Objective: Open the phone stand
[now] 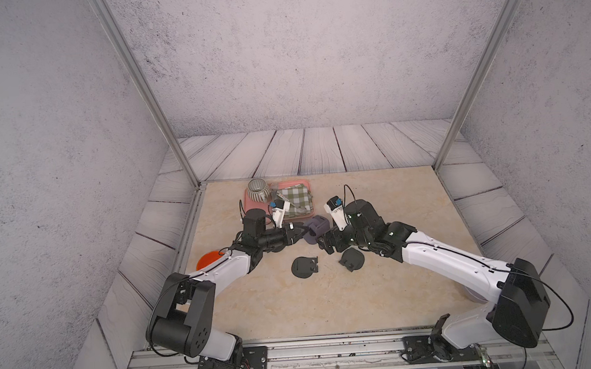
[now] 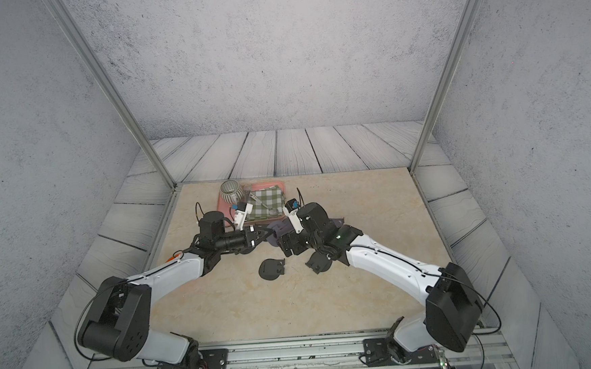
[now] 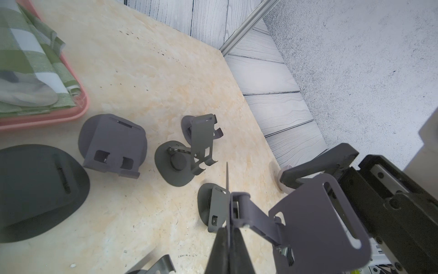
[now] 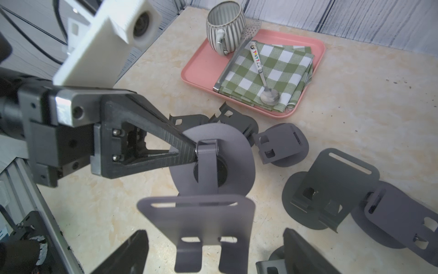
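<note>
The phone stand (image 4: 237, 147), thin matte grey sheet metal, is held up off the table between the two arms, just in front of the pink tray (image 4: 196, 71) near the middle of the beige marbled tabletop (image 1: 329, 306). It is a flat round base with a dark circular hole, a narrow hinged arm, and a rounded rectangular plate with a long slot and two bent-up hooks. The left gripper (image 4: 194, 151) has its ribbed black fingers pinched tight on the rim of the round base, beside the hinge. The right gripper (image 4: 213, 230) stands with its jaws wide, one on either side of the slotted plate, with gaps showing at both edges. More stands of the same make, some folded flat, lie around on the table (image 4: 282, 147). The smooth plastic tray carries a folded green checked cloth (image 4: 279, 71), a shiny steel spoon (image 4: 260, 71) and a ribbed ceramic mug (image 4: 225, 23).
</note>
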